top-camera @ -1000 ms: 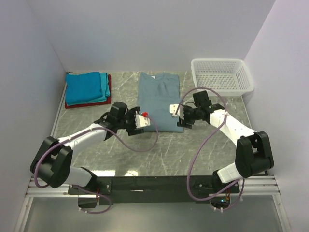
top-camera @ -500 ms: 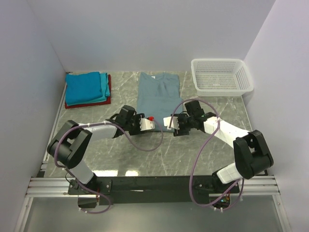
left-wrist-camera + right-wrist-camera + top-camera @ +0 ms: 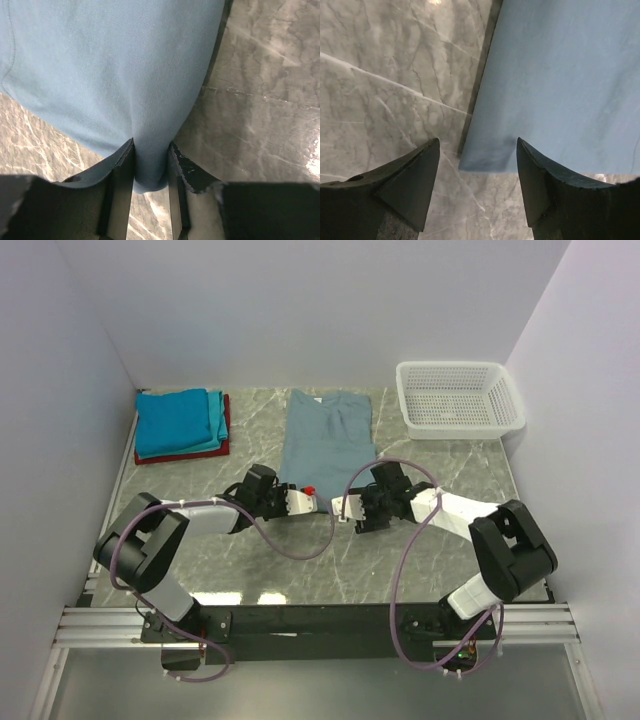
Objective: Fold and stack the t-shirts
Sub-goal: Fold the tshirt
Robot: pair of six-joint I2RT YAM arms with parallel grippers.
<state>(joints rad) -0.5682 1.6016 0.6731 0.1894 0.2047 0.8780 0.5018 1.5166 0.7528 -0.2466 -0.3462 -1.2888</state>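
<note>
While the grey-blue shirt (image 3: 328, 435) lies flat mid-table, collar end twd the back, both arms meet at its near edge. L claw (image 3: 315, 502) is clenched on that edge: in the wrist view the L claw (image 3: 151, 150) has a fold of the cloth squeezed btwn its two dark fingers (image 3: 120, 190), the rest of the shirt spreading away over the marble table (image 3: 260, 100).

R claw (image 3: 337, 512) is just beside the L one, released. From its wrist cam the R claw (image 3: 478, 145) has its fingers (image 3: 415, 180) wide apart, w/ the shirt's corner (image 3: 485, 160) lying flat on the table in the gap; neither finger seems to touch it.

Folded stack (image 3: 180, 423) sits at the back L corner, bright blue on top, teal & red under. White basket (image 3: 455, 365) is at the back R, well apart from the shirt.
</note>
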